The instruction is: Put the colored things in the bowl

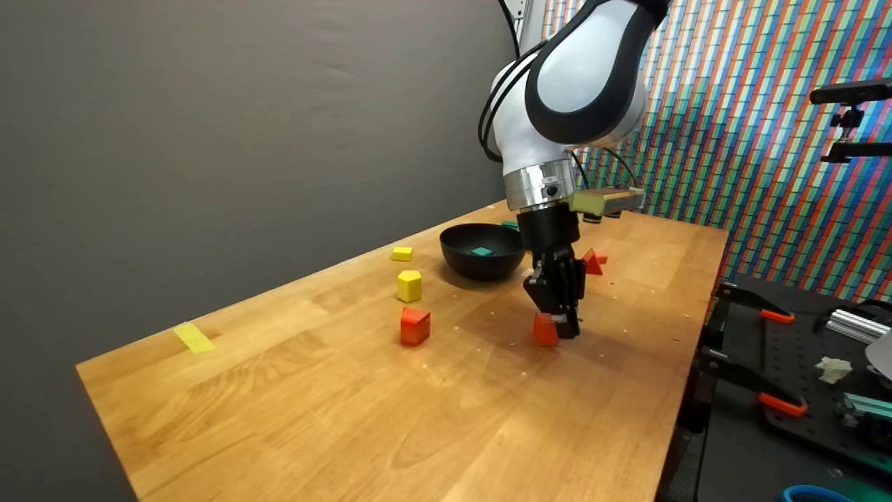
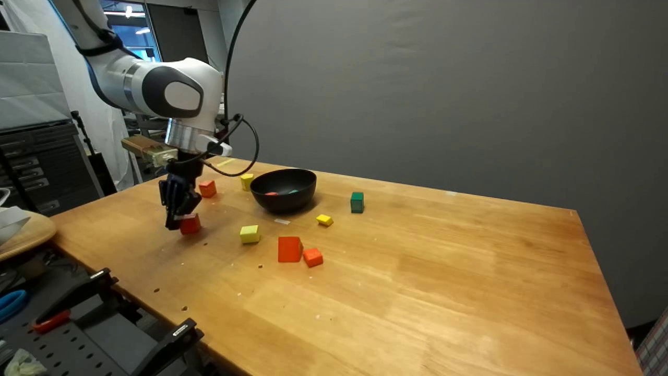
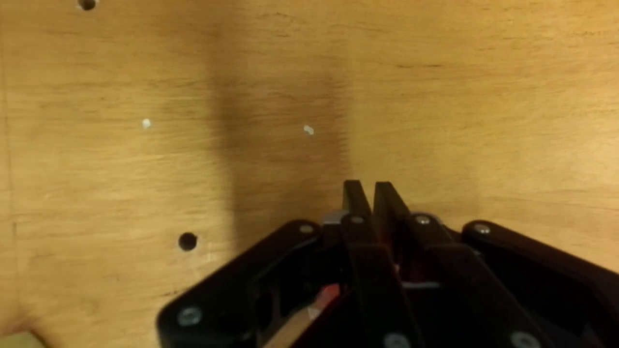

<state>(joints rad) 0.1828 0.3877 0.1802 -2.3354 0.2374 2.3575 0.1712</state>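
My gripper [image 3: 367, 184] is low over the table with its fingers drawn together, a thin gap between the tips. A red block [image 1: 544, 330] lies right against the fingertips in both exterior views, mostly beside them; I cannot tell whether an edge is pinched. The wrist view gives only dark red behind the fingers. The black bowl [image 2: 283, 207] holds a teal piece [image 1: 481, 252] and a red piece [image 2: 271, 194]. Loose colored things include a red block [image 1: 414, 328], a yellow block [image 1: 409, 286], a green block [image 2: 357, 202], a pale yellow block [image 2: 250, 234] and a larger red one [image 2: 289, 249].
A small yellow piece [image 2: 324, 220] and an orange-red one [image 2: 313, 257] lie near the bowl. Flat yellow tape [image 1: 194, 337] is stuck near the table's far edge. Black clamps [image 2: 167, 347] stand along the front edge, and a grey wall [image 1: 244, 139] backs the table.
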